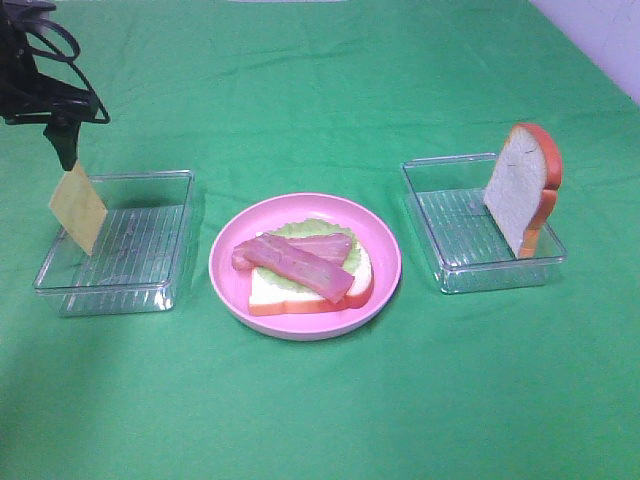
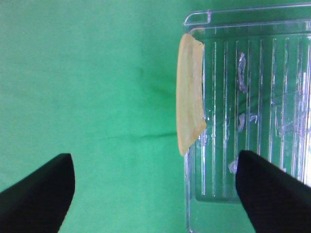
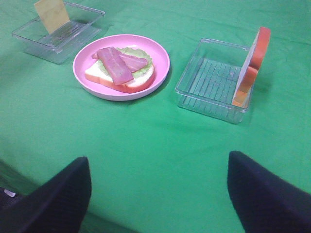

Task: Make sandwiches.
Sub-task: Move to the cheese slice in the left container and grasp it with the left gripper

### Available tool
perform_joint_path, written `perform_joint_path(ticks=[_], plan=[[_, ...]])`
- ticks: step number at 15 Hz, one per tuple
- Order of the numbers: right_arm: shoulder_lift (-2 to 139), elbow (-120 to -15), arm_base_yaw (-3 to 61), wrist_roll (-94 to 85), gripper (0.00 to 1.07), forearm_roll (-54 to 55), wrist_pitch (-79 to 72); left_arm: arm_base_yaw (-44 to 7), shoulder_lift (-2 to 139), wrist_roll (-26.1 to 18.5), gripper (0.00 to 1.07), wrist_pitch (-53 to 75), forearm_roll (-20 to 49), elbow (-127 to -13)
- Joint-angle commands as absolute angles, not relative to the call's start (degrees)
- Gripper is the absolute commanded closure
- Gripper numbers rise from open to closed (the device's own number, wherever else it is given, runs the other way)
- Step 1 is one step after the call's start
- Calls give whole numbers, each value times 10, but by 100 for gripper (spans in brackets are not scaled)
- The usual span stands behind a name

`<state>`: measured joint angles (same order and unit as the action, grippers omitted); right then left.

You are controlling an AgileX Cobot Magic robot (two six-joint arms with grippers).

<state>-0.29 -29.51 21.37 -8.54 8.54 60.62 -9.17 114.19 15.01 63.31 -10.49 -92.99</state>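
Your left gripper, right gripper both gaping, empty; cheese leaning on edge of left tray; bread standing in right tray.

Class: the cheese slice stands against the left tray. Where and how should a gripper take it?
The cheese slice stands on edge against the tray wall, thin edge up, so probably pinch its top corner from above, one jaw on each flat face.
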Motion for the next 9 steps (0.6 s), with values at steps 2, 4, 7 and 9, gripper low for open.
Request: perform_joint_path(ticks=[2, 4, 7, 9], plan=[[-12, -295, 214, -84, 32, 85, 608, -91, 1175, 148, 24, 610, -101, -931], [-12, -295, 214, -84, 32, 85, 608, -91, 1196, 151, 28, 604, -101, -931], [-12, -295, 214, -84, 32, 85, 608, -91, 1216, 148, 30, 594, -93, -931], [-12, -295, 214, -84, 32, 85, 608, -91, 1223, 148, 33, 584, -84, -931]])
